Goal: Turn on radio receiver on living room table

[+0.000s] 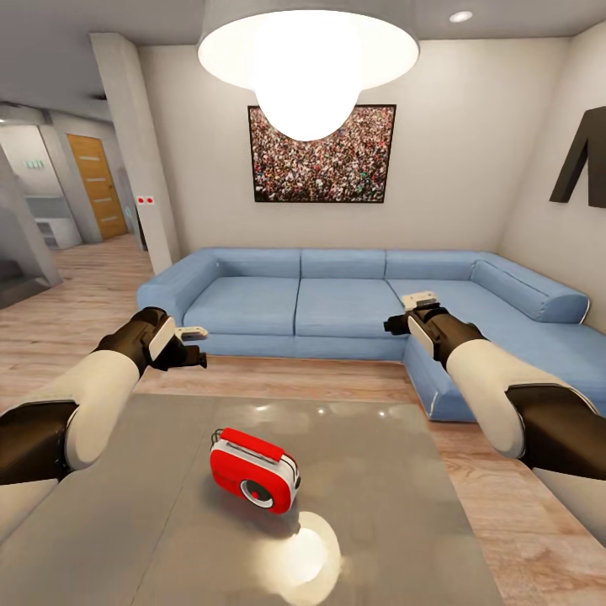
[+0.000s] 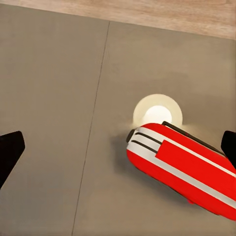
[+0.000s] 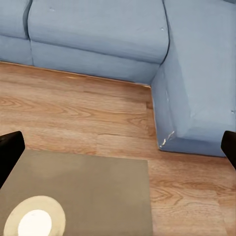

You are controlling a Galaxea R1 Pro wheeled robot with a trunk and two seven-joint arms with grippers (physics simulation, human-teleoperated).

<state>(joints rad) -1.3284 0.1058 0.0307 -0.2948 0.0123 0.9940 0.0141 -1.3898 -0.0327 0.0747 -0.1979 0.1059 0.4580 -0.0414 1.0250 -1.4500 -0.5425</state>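
**Radio within reach, both arms raised above the tabletop**

Nearest the camera lies the glossy grey tabletop (image 1: 126, 505), its near edge running under the view; the pendant lamp (image 1: 308, 59) is mirrored on it as a bright spot just in front of the radio receiver (image 1: 254, 470). The receiver stands upright near the middle of the tabletop, red with white trim, its round dial red at the centre and facing the camera; a dark strap or handle runs along its top.

It looks small, rigid and light, so a firm push on the dial would probably slide or tip it on that slick surface; steadying the body from the top or from one end, where the white trim wraps round, seems the safer hold while the dial is pressed.

The left tool (image 1: 195, 347) hovers above the far left part of the tabletop; its wrist view looks straight down on the receiver's top, dark fingertips (image 2: 11, 150) wide apart at the picture's edges, touching nothing. The right tool (image 1: 396, 322) hangs over the far right corner, before the blue sofa (image 1: 337, 295); its fingertips (image 3: 11, 150) are likewise spread wide and empty.
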